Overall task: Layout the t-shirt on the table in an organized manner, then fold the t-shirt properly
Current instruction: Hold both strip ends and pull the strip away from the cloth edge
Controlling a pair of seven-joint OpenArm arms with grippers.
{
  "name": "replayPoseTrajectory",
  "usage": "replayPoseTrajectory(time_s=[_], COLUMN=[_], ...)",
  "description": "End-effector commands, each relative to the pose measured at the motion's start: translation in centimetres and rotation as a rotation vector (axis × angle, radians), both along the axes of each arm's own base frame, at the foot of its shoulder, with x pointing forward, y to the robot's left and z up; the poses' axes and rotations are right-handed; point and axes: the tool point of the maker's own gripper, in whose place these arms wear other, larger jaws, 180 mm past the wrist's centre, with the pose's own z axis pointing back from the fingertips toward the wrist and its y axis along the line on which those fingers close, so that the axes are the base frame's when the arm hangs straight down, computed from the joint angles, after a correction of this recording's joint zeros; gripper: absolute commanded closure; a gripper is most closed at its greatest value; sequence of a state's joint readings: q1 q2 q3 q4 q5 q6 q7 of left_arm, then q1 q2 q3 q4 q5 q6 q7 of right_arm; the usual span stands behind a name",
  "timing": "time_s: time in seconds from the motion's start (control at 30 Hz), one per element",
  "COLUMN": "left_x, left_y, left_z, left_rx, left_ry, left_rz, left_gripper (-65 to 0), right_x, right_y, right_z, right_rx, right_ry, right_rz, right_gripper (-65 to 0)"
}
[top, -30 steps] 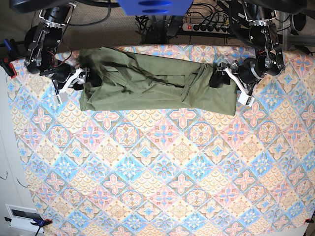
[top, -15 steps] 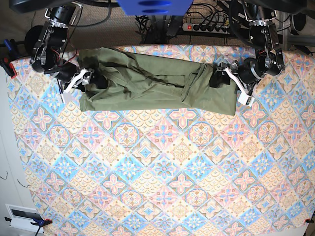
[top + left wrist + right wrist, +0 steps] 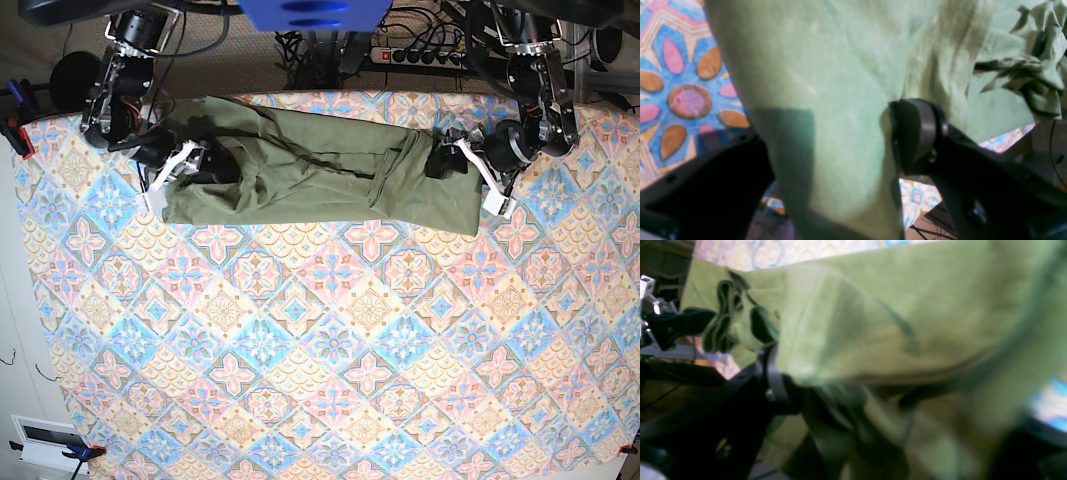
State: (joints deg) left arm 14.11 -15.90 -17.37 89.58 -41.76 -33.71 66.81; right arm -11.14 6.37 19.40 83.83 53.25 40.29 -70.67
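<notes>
Your t-shirt (image 3: 310,165) is lying across the far end of the table (image 3: 320,340) as a long, rumpled band, folded over on itself with creases running along it. It's soft, light cotton, so it'll drape and bunch instead of holding any shape, and layers will drag along with whatever you lift.

The left gripper (image 3: 468,165) sits at the shirt's end on the base view's right. In its wrist view the jaws are spread wide with a strip of cloth running between them. The one finger pad (image 3: 917,133) you can see clearly touches the fabric edge, but nothing looks pinched.

The right gripper (image 3: 185,160) is at the opposite end, also spread. Its wrist view is blurry, with cloth draped over one finger (image 3: 773,380). I can't tell if it's carrying that fabric or just poked under it.

My take: grab at seams or hems, not mid-panel. A corner or shoulder seam gives you a thicker bite and pulls one layer flat. Mid-panel grabs on this stuff just make a wad. Watch for the sleeve tucked in near the left gripper.
</notes>
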Motion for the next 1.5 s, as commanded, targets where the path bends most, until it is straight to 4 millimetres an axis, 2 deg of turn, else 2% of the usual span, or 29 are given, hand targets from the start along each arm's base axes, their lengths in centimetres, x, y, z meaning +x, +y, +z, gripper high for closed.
replayPoseTrajectory(time_s=[0.0, 0.1, 0.17, 0.23, 0.33, 0.4, 0.43, 0.57, 0.67, 0.77, 0.9, 1.13, 1.33, 1.47], left_x=[-0.7, -0.6, -0.6, -0.6, -0.6, -0.6, -0.6, -0.4, 0.1, 0.9, 2.4, 4.1, 4.2, 3.7], left_y=[0.3, 0.3, 0.3, 0.3, 0.3, 0.2, 0.2, 0.1, -0.1, -1.3, -2.2, -3.1, -3.9, -2.2], left_z=[-0.6, -0.6, -0.6, -0.6, -0.6, -0.6, -0.6, -0.4, -0.1, 0.6, 1.6, 1.2, 2.7, 3.1], left_rx=[0.035, 0.036, 0.036, 0.036, 0.033, 0.031, 0.031, 0.026, 0.02, -0.039, -0.083, -0.132, -0.173, -0.17], left_ry=[0.04, 0.038, 0.038, 0.038, 0.038, 0.036, 0.036, 0.027, 0.013, -0.009, -0.048, -0.042, -0.083, -0.085], left_rz=[-0.019, -0.019, -0.019, -0.019, -0.018, -0.018, -0.018, -0.015, -0.013, -0.008, -0.004, 0.012, 0.005, 0.008], left_gripper=[-42.8, -42.8, -42.8, -42.8, -42.8, -42.8, -42.8, -42.8, -42.8, -42.8, -43.4, -43.6, -43.2, -43.4], right_x=[-1.0, -1.0, -1.0, -1.0, -1.1, -1.5, -1.7, 2.0, 3.9, 5.8, 7.7, 9.7, 9.8, 9.8], right_y=[0.0, 0.0, 0.0, 0.0, 0.0, 0.0, 0.0, -0.2, -0.6, -2.3, -4.0, -4.8, -4.9, -3.7], right_z=[-0.8, -0.8, -0.8, -0.8, -0.9, -1.6, -2.0, -0.5, 0.6, 1.9, 1.9, 2.1, 2.3, 2.6], right_rx=[-0.03, -0.031, -0.031, -0.031, -0.029, -0.017, -0.013, -0.003, -0.011, -0.054, -0.107, -0.171, -0.202, -0.217], right_ry=[0.047, 0.049, 0.049, 0.049, 0.054, 0.08, 0.095, 0.025, -0.017, -0.06, -0.051, -0.049, -0.054, -0.071], right_rz=[0.033, 0.033, 0.033, 0.033, 0.032, 0.027, 0.025, 0.015, 0.013, 0.013, 0.01, 0.021, 0.035, 0.085], right_gripper=[-43.9, -43.1, -37.4, -27.2, -7.9, 0.0, 0.0, -0.5, -0.2, -0.2, -0.2, -0.2, -0.2, -0.2])
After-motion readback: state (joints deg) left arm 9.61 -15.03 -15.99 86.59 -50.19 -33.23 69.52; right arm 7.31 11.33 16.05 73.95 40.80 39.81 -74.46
